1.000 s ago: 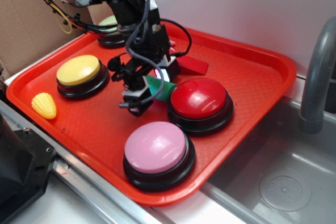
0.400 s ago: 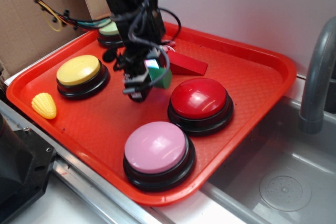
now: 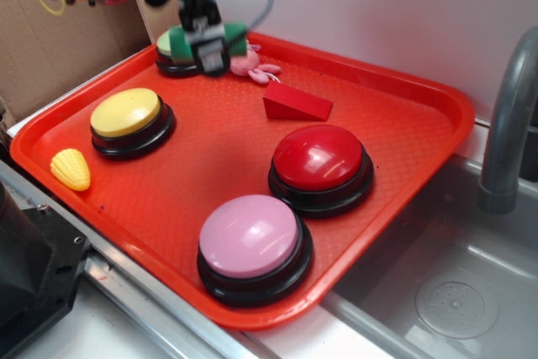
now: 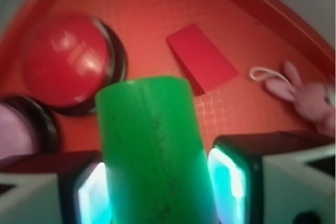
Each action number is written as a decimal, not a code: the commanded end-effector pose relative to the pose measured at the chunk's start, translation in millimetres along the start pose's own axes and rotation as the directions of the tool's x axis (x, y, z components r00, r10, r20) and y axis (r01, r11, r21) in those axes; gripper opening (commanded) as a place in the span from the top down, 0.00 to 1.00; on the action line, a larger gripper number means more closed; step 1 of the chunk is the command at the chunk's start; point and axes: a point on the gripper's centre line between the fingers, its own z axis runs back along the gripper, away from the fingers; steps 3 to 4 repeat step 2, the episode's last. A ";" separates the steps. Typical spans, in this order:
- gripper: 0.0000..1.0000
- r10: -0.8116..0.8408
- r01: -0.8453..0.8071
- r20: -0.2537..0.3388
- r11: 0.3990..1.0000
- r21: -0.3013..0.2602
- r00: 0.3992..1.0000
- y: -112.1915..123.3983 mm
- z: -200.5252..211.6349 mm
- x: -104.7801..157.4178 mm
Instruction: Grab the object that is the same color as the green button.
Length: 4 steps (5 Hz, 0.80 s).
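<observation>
green cylinder block (image 4: 152, 150): clamped between the two pads of the gripper (image 4: 155, 182), filling the lower centre of the wrist view; in the exterior view it shows as a green bar at the upper left of the frame (image 3: 187, 39).
gripper: closed on the block, pads pressing both sides, no gap visible.
change: a second ago the gripper sat low at the frame's centre beside the red button (image 3: 319, 157); it has since risen and swung to the upper left, carrying the block clear of the tray (image 3: 395, 124).
green button (image 3: 168, 46): upper left, mostly hidden behind the raised gripper, only a pale green edge on a black base showing.
red wedge block (image 3: 296, 103): lying on the tray near centre, untouched, well apart from the gripper.
other items: yellow button (image 3: 126, 113), pink button (image 3: 249, 237), toy corn (image 3: 70, 169), pink plush (image 3: 255, 64).
task status: judged essentially complete, since the matching-colour object is held aloft; main risk is slippage of the smooth round block.
</observation>
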 end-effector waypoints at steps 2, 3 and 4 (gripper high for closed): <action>1.00 0.593 -0.592 0.127 0.804 -0.054 0.795 23.3 88.1 -13.6; 1.00 0.593 -0.592 0.127 0.804 -0.054 0.795 23.3 88.1 -13.6; 1.00 0.593 -0.592 0.127 0.804 -0.054 0.795 23.3 88.1 -13.6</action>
